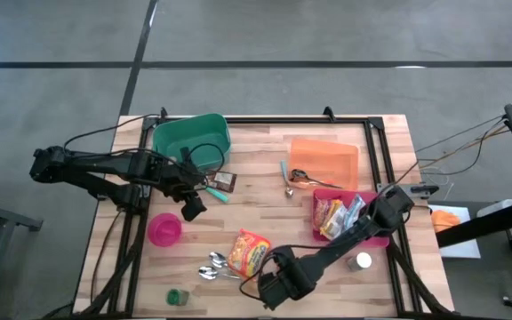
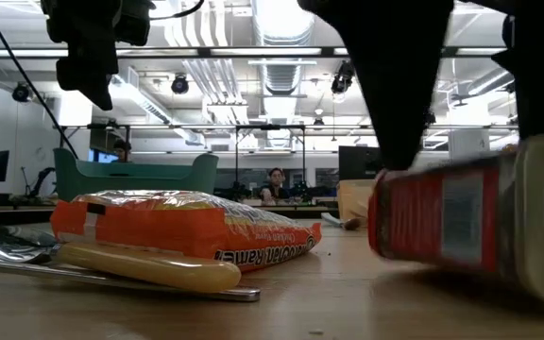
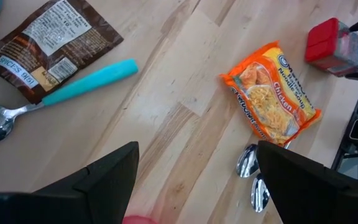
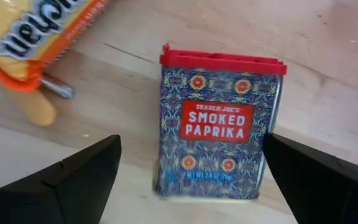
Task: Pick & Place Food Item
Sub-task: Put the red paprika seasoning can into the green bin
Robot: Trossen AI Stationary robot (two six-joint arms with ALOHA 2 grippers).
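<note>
The paprika tin [image 4: 219,124] lies flat on the wooden table [image 1: 265,200] near its front edge, just beside the noodle packet [image 1: 251,250]. The right gripper [image 4: 191,174] hangs over the tin with its fingers spread wide, holding nothing. Spoons [image 1: 212,267] lie beside the packet. The left gripper [image 1: 192,206] hovers near the green bin [image 1: 191,138], fingers spread and empty.

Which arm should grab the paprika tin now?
Right. Its gripper hangs open right over the paprika tin, one finger on each side. The left gripper is also open but sits farther off, near the green bin.
</note>
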